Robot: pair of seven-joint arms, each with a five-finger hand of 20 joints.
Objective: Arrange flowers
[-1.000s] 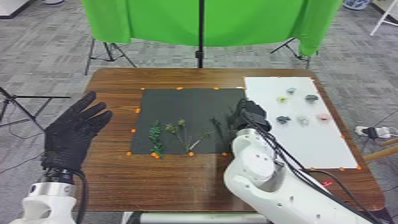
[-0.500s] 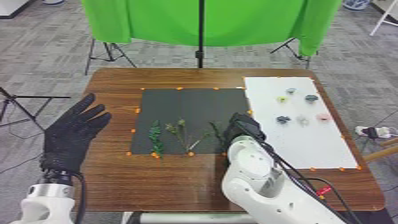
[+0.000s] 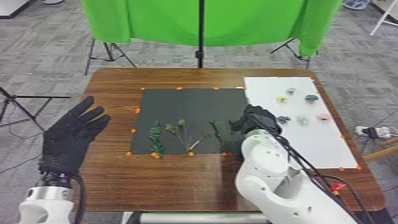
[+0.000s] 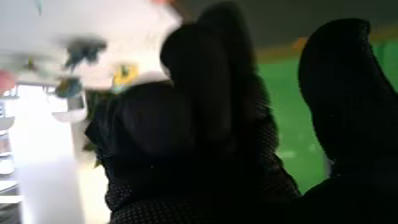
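In the head view the right hand [image 3: 256, 119] is over the seam between black mat and white sheet; its thumb and some fingers stand straight and apart in the right wrist view, where the hand [image 4: 191, 120] holds nothing visible. Just left of it lies a green sprig [image 3: 218, 131]. Budded stems [image 3: 181, 133] and a leafy green stem [image 3: 155, 137] lie farther left on the mat. Separate flower heads rest on the white sheet, among them a yellow one [image 3: 282, 99], a dark one [image 3: 311, 98] and a pink one [image 3: 323, 117]. The left hand [image 3: 67, 139] is open beside the table's left edge.
The black mat [image 3: 178, 102] and the white sheet [image 3: 311, 150] lie side by side on the brown table [image 3: 160, 185], with orange bits along their edges. A green cloth [image 3: 258, 22] hangs behind on a stand. Black cables run along the right arm.
The right hand first drew back slightly toward the left, then shifted right toward the white sheet, uncovering more of the green sprig beside it. The left hand has stayed nearly still.
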